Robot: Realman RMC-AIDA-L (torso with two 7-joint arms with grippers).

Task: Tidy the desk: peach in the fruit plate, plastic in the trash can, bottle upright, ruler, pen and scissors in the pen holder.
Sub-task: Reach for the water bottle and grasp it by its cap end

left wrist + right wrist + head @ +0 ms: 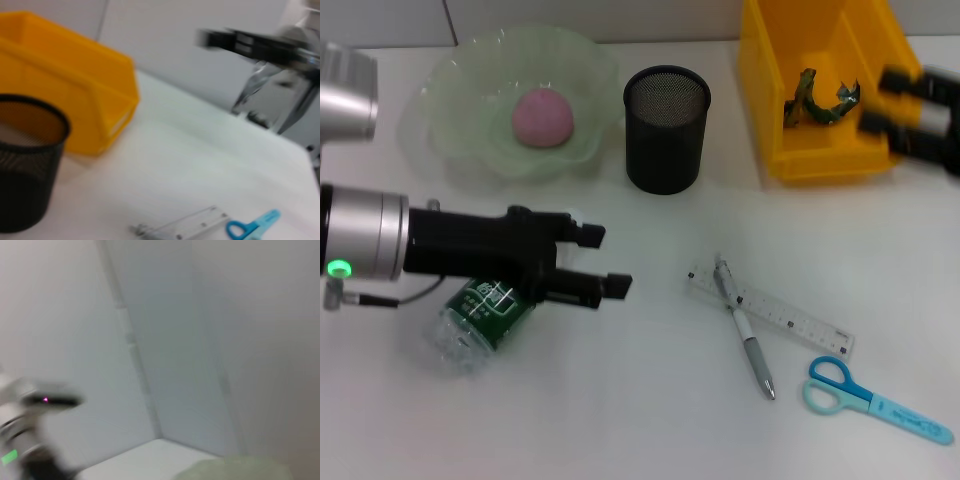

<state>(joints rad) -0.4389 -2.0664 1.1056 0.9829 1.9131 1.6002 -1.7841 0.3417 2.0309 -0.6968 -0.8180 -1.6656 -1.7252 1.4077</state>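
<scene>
A pink peach [543, 116] lies in the pale green fruit plate [470, 75]. Crumpled plastic [817, 100] sits inside the yellow trash can [765, 110]. The clear bottle [475, 320] with a green label lies on its side, partly hidden under my left arm. My left gripper [603, 260] hovers open just past it, holding nothing. A clear ruler [790, 315], a pen [748, 340] lying across it, and blue scissors [875, 400] rest at the front right. The black mesh pen holder [666, 128] stands mid-table. My right gripper [883, 100] is blurred, open over the trash can's right side.
The left wrist view shows the pen holder [25, 160], the trash can [75, 90], the ruler [190, 225], the scissors [252, 226] and the blurred right arm [265, 45]. A white wall runs behind the table.
</scene>
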